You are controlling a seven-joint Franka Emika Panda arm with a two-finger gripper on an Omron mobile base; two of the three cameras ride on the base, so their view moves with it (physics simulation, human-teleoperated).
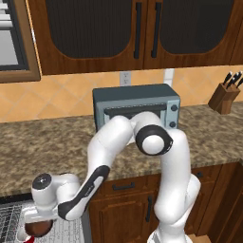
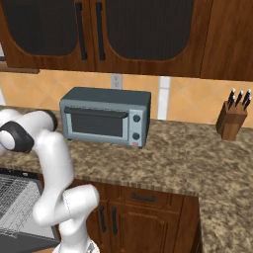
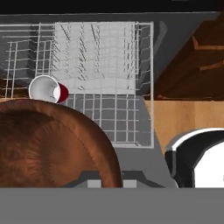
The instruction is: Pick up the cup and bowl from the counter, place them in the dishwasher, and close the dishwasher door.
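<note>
My gripper [image 1: 37, 223] hangs low at the left, over the open dishwasher [image 2: 15, 202], shut on the dark brown bowl [image 1: 39, 229]. In the hand view the bowl [image 3: 43, 148] is large at the lower left, just above the grey-white wire rack [image 3: 105, 65]. The red cup [image 3: 47, 89] stands upright in the rack, its white inside facing me, right beyond the bowl's rim. The dishwasher door [image 2: 24, 242] is folded down flat under the rack. The granite counter [image 1: 42, 142] runs behind the arm.
A grey-blue toaster oven [image 1: 135, 107] stands on the counter against the wall, and a knife block [image 1: 225, 95] sits at the far right. Brown cabinet doors [image 1: 126, 209] with black handles flank the dishwasher on its right.
</note>
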